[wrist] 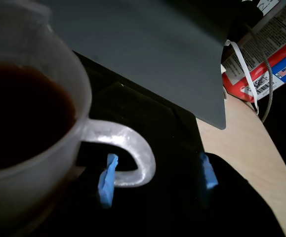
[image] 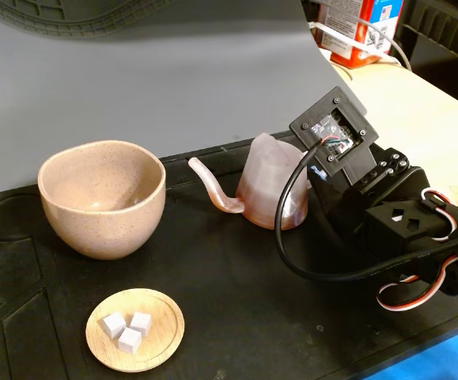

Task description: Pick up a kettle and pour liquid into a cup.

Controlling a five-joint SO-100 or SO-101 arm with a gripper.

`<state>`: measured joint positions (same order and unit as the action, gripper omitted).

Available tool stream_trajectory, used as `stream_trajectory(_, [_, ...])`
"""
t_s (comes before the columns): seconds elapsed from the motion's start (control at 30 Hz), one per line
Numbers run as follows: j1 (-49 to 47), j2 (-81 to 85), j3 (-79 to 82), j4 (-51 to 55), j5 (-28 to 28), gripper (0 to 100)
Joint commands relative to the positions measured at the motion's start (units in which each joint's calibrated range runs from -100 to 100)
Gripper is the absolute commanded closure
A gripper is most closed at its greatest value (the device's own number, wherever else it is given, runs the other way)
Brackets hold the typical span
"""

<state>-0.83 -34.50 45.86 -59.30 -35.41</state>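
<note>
Translucent plastic: we see the pinkish-white ribbed kettle (image: 271,188) standing upright on the black mat (image: 236,293), its thin gooseneck spout (image: 213,188) curving out toward the cup.
Cup: the beige-pink speckled ceramic cup (image: 102,202) sits near the kettle, on its left in the fixed view, upright; the spout tip stops just short of its rim, not touching.
Liquid: in the wrist view we make out a dark brown liquid (wrist: 19,116) inside the kettle body.
Handle: the small loop handle (wrist: 128,153) shows clearly in the wrist view, with 1 blue-tipped finger (wrist: 106,180) just below it, seeming to reach up into the loop, and the other (wrist: 208,170) well to its right.
Gripper: the gripper (wrist: 157,175) has its 2 fingers spread apart, holding nothing; whether the near finger touches the handle we cannot quite tell in this dim view.
Wooden dish: the small round dish (image: 135,329) holds 3 white cubes (image: 128,329), in front of the cup.
</note>
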Motion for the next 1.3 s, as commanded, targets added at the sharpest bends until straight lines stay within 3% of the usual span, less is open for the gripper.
stream_trajectory(0.0, [0.64,0.72,-1.76,-3.09,0.17,80])
stream_trajectory(0.5, [0.18,0.80,-2.67,-3.17,0.17,80])
stream_trajectory(0.63, [1.17,0.63,-2.67,-6.89,0.12,90])
stream_trajectory(0.77, [1.33,0.63,-2.40,-6.89,0.12,91])
stream_trajectory(0.83, [1.48,0.46,-2.40,-6.80,0.12,100])
stream_trajectory(1.27, [0.03,1.99,-1.22,-7.24,-0.41,99])
